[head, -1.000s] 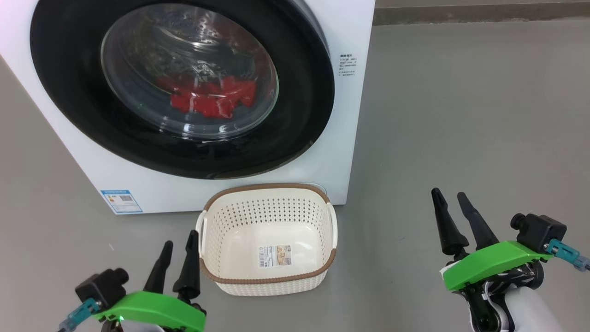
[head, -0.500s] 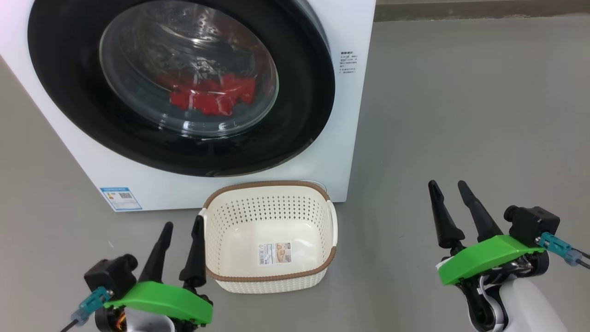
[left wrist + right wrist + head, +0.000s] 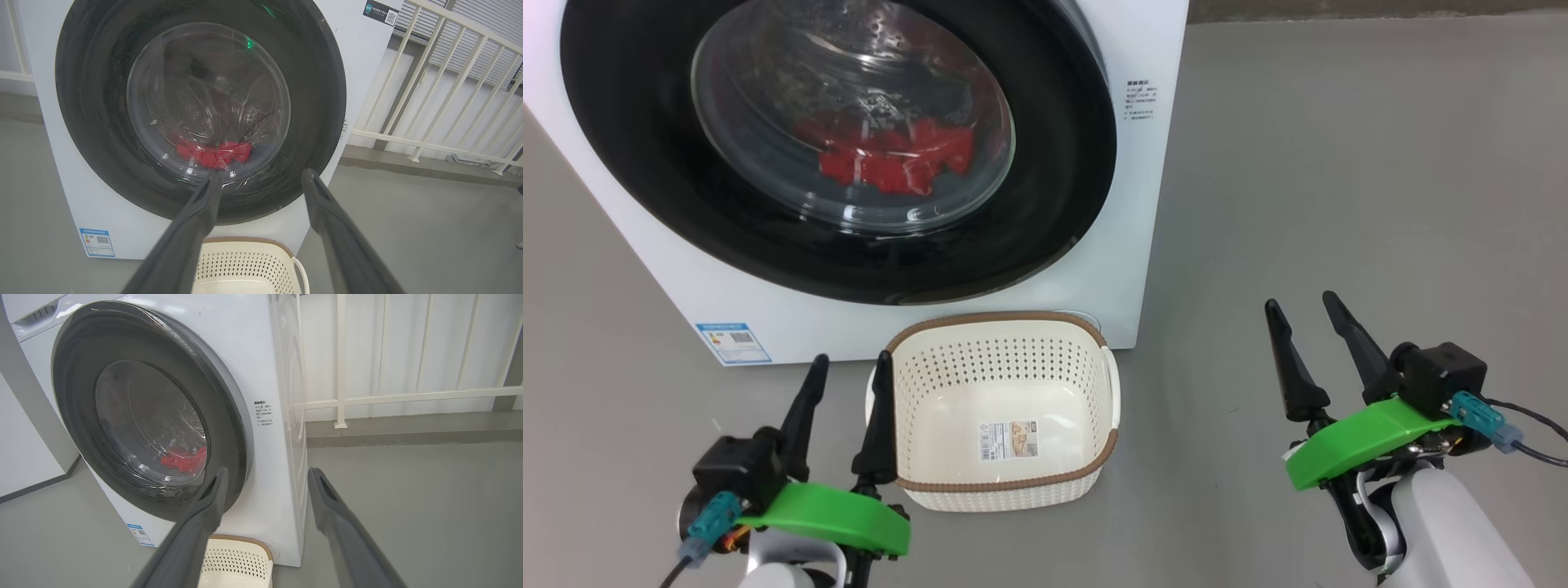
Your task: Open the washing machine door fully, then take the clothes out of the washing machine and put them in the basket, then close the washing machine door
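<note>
Head view: my left gripper [image 3: 852, 359] and right gripper [image 3: 1299, 300] gape empty; the basket [image 3: 1013, 483] sits on the floor [image 3: 1339, 163] before the closed washing machine door [image 3: 1054, 163], clothes [image 3: 890, 159] behind it.

We look steeply down from the head on the washing machine [image 3: 1135, 204] and the basket [image 3: 1013, 496]. Our left wrist faces the washing machine door [image 3: 200, 110] squarely, low; our right, obliquely. All views share door and basket.
</note>
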Controlling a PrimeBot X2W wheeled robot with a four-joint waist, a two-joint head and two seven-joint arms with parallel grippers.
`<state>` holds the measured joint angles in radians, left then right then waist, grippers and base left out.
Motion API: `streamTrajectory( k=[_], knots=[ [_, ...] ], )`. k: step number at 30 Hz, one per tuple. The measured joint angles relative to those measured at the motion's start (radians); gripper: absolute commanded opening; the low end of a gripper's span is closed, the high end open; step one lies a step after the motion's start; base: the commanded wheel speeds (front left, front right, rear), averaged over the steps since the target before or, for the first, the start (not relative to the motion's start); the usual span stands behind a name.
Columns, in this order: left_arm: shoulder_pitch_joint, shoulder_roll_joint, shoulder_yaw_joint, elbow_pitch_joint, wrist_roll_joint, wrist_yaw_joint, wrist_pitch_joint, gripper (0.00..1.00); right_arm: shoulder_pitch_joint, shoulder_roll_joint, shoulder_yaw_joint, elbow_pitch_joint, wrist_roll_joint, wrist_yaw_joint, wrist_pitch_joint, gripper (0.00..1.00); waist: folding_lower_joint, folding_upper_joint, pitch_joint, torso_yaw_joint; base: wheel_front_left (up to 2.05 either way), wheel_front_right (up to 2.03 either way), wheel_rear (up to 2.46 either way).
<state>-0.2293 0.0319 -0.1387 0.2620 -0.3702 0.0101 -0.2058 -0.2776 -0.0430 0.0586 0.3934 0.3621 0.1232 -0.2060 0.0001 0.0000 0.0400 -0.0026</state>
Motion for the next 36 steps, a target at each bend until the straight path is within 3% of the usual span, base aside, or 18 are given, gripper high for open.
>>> streamTrajectory(
  k=[16, 32, 33, 34, 35, 36],
  knots=[
    [-0.025, 0.001, -0.031, -0.007, 0.169, 0.02, -0.044, 1.0, -0.052, -0.007, 0.022, 0.012, -0.176, 0.001, -0.042, 1.0, 0.0, 0.0, 0.004, -0.004, 0.0, 0.0, 0.0],
    [-0.027, 0.001, -0.031, -0.011, 0.176, 0.024, -0.044, 1.0, -0.056, -0.008, 0.021, 0.023, -0.178, 0.001, -0.049, 1.0, 0.0, 0.0, 0.005, -0.002, 0.0, 0.0, 0.0],
    [-0.027, 0.001, -0.032, -0.014, 0.176, 0.024, -0.044, 1.0, -0.056, -0.008, 0.021, 0.026, -0.178, 0.001, -0.049, 0.93, 0.0, 0.0, 0.006, -0.001, 0.0, 0.0, 0.0],
    [-0.027, 0.001, -0.032, -0.014, 0.176, 0.024, -0.044, 1.0, -0.056, -0.008, 0.021, 0.026, -0.178, 0.001, -0.049, 0.48, 0.0, 0.0, 0.006, -0.001, 0.0, 0.0, 0.0],
    [-0.027, 0.001, -0.032, -0.018, 0.175, 0.024, -0.044, 1.0, -0.056, -0.008, 0.021, 0.028, -0.178, 0.001, -0.049, 0.37, -0.0001, 0.0, 0.007, 0.001, 0.0, 0.0, 0.0],
    [-0.027, 0.001, -0.034, -0.022, 0.175, 0.024, -0.044, 1.0, -0.056, -0.008, 0.021, 0.028, -0.178, 0.001, -0.049, 0.19, 0.0, 0.0, 0.01, 0.002, 0.0, 0.0, 0.0]
  ],
)
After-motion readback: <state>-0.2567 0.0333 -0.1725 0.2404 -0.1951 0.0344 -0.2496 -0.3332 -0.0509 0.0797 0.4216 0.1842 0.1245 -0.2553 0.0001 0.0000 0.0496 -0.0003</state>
